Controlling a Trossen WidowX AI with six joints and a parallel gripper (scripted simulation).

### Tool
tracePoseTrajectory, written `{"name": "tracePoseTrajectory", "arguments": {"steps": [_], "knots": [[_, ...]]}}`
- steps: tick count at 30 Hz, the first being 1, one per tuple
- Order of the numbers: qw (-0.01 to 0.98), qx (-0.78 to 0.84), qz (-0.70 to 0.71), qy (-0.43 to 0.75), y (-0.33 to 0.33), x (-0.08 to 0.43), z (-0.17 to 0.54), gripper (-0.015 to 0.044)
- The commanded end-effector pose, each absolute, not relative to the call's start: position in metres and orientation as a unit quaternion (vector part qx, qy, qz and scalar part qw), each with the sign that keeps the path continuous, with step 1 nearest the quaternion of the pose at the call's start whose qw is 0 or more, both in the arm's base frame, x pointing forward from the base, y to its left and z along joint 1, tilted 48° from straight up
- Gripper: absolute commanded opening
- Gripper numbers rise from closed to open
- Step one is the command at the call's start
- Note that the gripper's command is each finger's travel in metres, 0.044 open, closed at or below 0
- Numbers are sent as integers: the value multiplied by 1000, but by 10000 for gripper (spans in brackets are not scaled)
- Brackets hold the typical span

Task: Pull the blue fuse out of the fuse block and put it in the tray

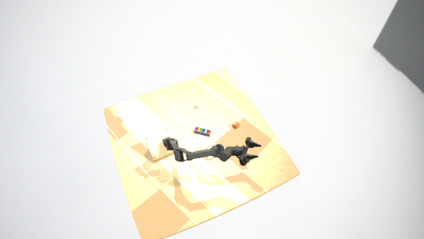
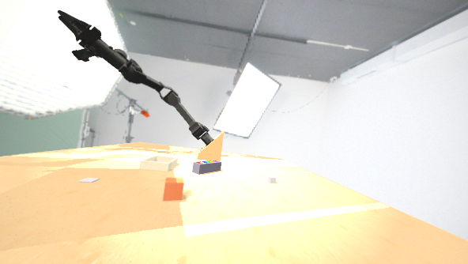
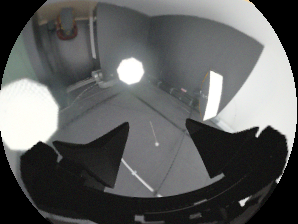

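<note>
My gripper (image 1: 259, 151) (image 2: 59, 14) (image 3: 157, 123) gapes wide, upper left in the exterior view; the blue fuse (image 1: 204, 131) (image 2: 205, 162) sits far below, near centre.

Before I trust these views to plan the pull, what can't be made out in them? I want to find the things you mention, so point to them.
- Blue fuse: top and exterior views, too small to show its grip faces or seating.
- Tray (image 2: 159, 168): hard to make out against the bright table in the top view; in the exterior view its near wall hides part of its floor.
- Fuse block (image 1: 202, 134) (image 2: 207, 168): outside the wrist view, which faces away from the table.
</note>
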State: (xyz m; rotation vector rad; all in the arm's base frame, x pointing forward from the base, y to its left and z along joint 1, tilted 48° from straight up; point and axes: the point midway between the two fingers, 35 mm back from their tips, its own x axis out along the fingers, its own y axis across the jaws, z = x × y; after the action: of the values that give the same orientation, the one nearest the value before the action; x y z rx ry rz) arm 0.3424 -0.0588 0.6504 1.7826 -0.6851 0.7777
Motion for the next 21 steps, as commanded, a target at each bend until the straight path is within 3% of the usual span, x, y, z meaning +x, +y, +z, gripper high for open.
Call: {"name": "tracePoseTrajectory", "arguments": {"steps": [1, 13, 21], "knots": [[516, 742, 320, -285, -59, 344, 649, 374], [676, 707, 55, -199, -54, 457, 511, 69], [802, 585, -110, -49, -29, 505, 381, 69]]}}
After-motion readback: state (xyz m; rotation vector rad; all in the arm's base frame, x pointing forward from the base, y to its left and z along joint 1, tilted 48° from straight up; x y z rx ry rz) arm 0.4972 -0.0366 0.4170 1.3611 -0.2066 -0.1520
